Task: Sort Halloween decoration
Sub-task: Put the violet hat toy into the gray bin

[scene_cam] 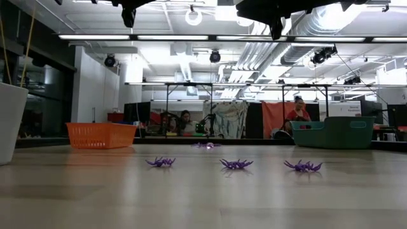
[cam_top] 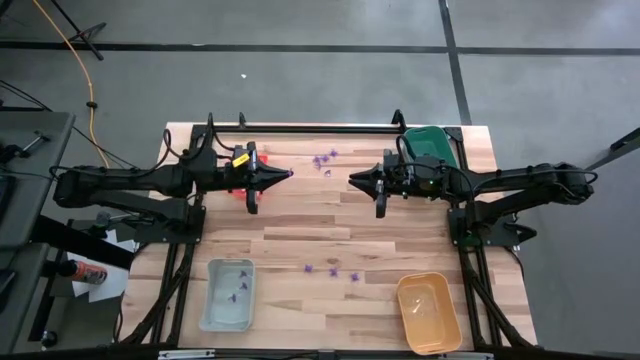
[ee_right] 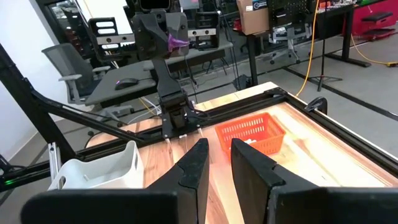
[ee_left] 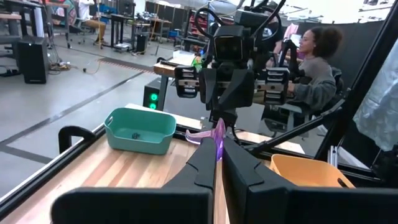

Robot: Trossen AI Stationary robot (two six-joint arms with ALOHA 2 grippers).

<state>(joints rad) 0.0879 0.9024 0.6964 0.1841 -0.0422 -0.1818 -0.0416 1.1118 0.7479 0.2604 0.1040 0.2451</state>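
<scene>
Between left claw [ee_left: 217, 163] tips, purple decoration piece [ee_left: 218, 134], pinched

Two arms worked over the bench [cam_top: 330, 225], each with one gripper: the left gripper [cam_top: 288, 175] and the right gripper [cam_top: 352, 180]. Four trays stood on the bench: one red tray [cam_top: 240, 190], one green tray [cam_top: 432, 143], one pale tray [cam_top: 228, 294] and one orange tray [cam_top: 428, 312]. Near the pale tray lay three purple spiders [cam_top: 331, 270]; a smaller cluster [cam_top: 324, 158] could not be counted.
</scene>
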